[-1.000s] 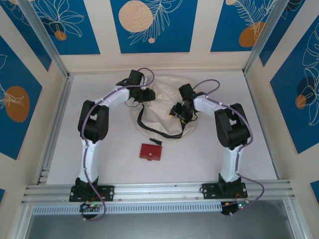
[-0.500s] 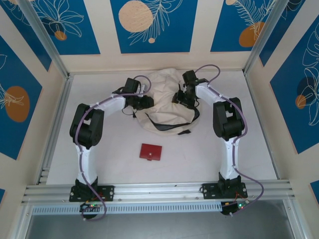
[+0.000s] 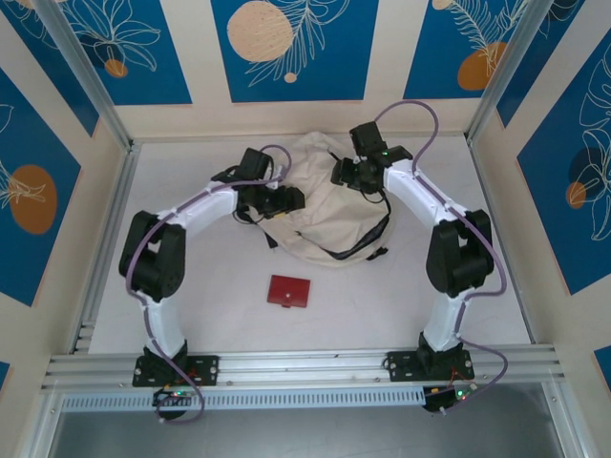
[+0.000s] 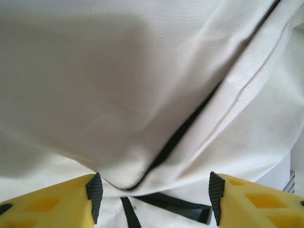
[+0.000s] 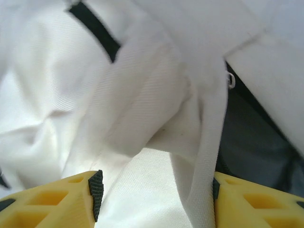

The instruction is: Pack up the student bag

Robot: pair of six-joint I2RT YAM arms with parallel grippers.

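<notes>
Left hand (image 3: 291, 200), its yellow fingers (image 4: 47, 204) with black ribbed pads spread wide, hovers at the left flank of the student bag (image 3: 325, 224), a cream soft woven-fabric backpack with black trim, slumped at the far middle of the white tabletop (image 3: 382, 305). Nothing is pinched between the pads, though a sagging fold of cloth with a black zipper line (image 4: 180, 133) hangs just beyond them. Right hand (image 3: 341, 175), fingers likewise apart, sits over the bag's far right edge, where a cream fabric band (image 5: 209, 142) runs down just beside one pad and dark grey lining (image 5: 251, 142) shows in the opening. Black strap (image 3: 374, 234) loops along the bag's near right side onto the tabletop. Small flat dark-red rectangular pouch (image 3: 288, 291) lies on its own nearer the arm bases, apart from the bag, with bare surface around it. Aluminium rails (image 3: 105, 239) and blue-and-cream leaf-printed wall panels (image 3: 291, 48) close off the left, right and far edges, the bag lying close to the far wall; both white arms bend in from the sides
</notes>
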